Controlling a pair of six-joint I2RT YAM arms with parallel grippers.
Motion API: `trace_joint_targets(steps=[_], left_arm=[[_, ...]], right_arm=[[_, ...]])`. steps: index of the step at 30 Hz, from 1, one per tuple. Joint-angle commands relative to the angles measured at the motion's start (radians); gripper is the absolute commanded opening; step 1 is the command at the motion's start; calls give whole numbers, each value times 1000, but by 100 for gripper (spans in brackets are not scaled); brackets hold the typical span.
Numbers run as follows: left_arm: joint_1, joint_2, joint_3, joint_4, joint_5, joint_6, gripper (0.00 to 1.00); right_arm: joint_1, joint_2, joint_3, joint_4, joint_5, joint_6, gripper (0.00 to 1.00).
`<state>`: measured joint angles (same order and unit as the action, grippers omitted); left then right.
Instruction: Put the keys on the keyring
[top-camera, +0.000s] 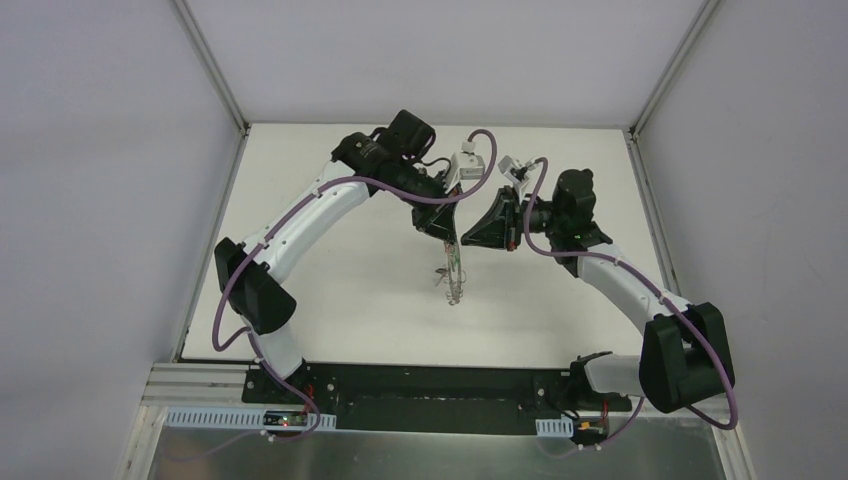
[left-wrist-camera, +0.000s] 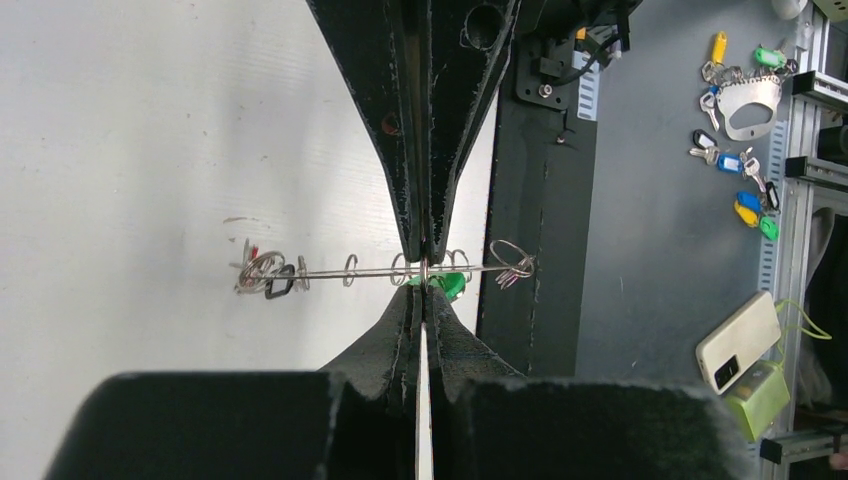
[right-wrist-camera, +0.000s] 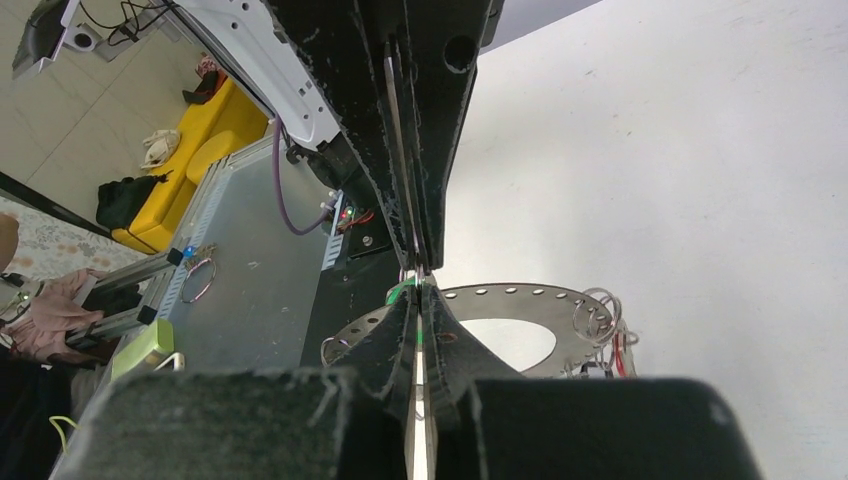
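The keyring (top-camera: 452, 277) hangs on edge above the white table (top-camera: 340, 300), between both gripper tips. In the left wrist view it is a thin horizontal line (left-wrist-camera: 375, 272) with wire loops. My left gripper (left-wrist-camera: 425, 287) is shut on its rim. My right gripper (right-wrist-camera: 415, 287) comes from the opposite side and is shut at the same spot, with the green key (right-wrist-camera: 399, 294) at its tips; the green head also shows in the left wrist view (left-wrist-camera: 452, 287). A black-headed key (left-wrist-camera: 279, 284) and a red one (right-wrist-camera: 617, 352) hang on loops at the ring's far end (right-wrist-camera: 520, 298).
The black base rail (top-camera: 430, 385) runs along the table's near edge. Grey walls enclose the table on three sides. Off the table, a bunch of spare tagged keys (left-wrist-camera: 738, 100), a phone (left-wrist-camera: 738, 340) and a green box (left-wrist-camera: 765, 398) lie on a grey shelf.
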<state>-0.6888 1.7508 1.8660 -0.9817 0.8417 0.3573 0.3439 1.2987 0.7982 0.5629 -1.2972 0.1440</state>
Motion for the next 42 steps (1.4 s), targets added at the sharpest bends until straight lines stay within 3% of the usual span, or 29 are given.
trace_joint_targets(steps=[1, 13, 22, 36, 42], left_arm=[[6, -15, 14, -93, 5, 26, 0], [2, -11, -10, -54, 42, 1, 0], [-6, 2, -10, -37, 68, -17, 0], [-14, 29, -10, -19, 94, -49, 0], [-15, 32, -9, -18, 98, -51, 0]], right_arm=[[-15, -15, 28, -8, -33, -26, 3], [-13, -26, 30, 2, -10, 1, 27], [15, 0, 27, 21, -2, 17, 37], [44, 26, 31, 25, -10, 20, 30], [53, 34, 32, 25, -11, 19, 20]])
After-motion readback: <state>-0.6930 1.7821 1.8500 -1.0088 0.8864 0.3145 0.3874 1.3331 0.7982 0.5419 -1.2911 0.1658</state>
